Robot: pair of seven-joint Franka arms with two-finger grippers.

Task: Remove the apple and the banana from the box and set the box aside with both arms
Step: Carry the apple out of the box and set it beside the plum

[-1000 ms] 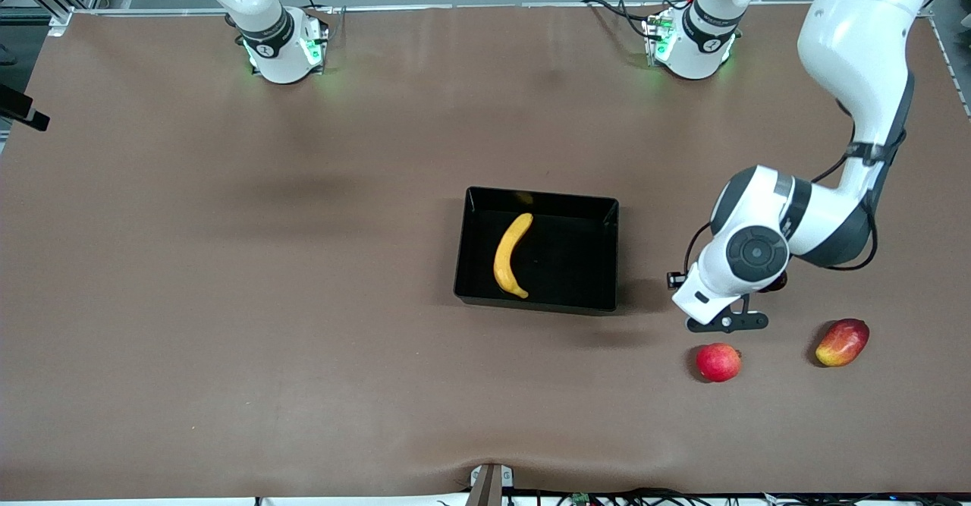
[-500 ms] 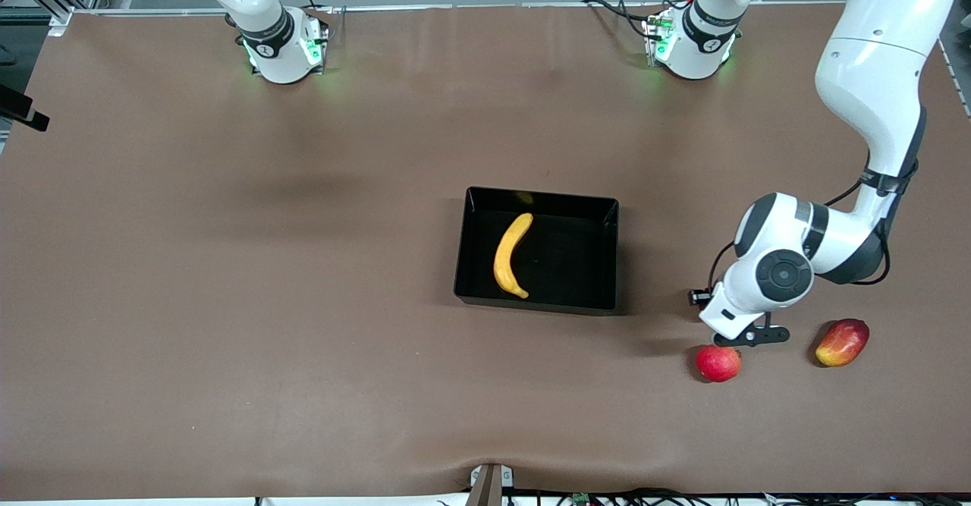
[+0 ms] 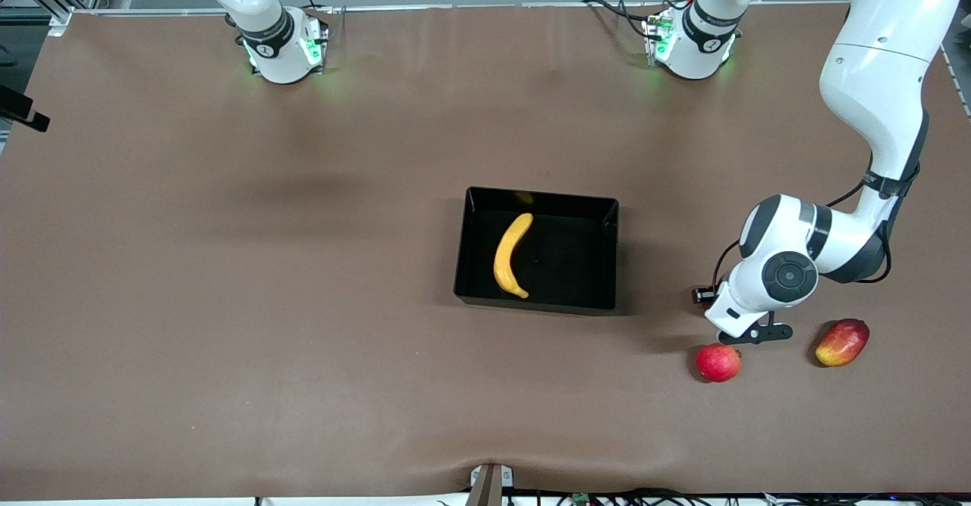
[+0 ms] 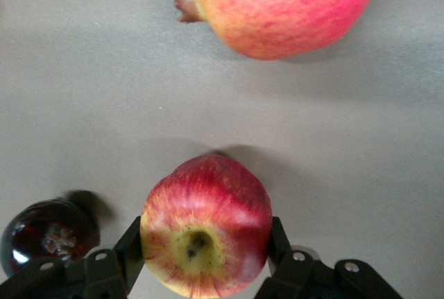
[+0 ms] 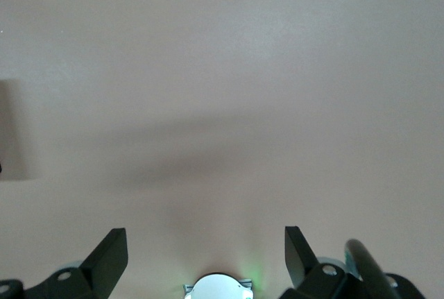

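The yellow banana (image 3: 512,256) lies in the black box (image 3: 540,196) at mid table. My left gripper (image 3: 753,333) hangs low over the table toward the left arm's end, between the box and two loose fruits. In the left wrist view it (image 4: 206,238) is shut on the small red apple (image 4: 206,209), one finger on each side, yellowish stem end facing the camera. In the front view the wrist hides that apple. My right gripper (image 5: 206,243) waits open and empty over bare table by its own base; the front view shows only its tip, at the left edge.
A pink-red pomegranate (image 3: 718,362) (image 4: 284,7) lies just nearer the front camera than the left gripper. A red-and-yellow mango (image 3: 842,342) lies beside it toward the left arm's end. A dark red round thing (image 4: 45,233) sits close by the left fingers.
The left arm has swung toward its own end of the table and come lower, bringing its gripper close to the pink-red pomegranate. Banana, box and right arm have not moved.
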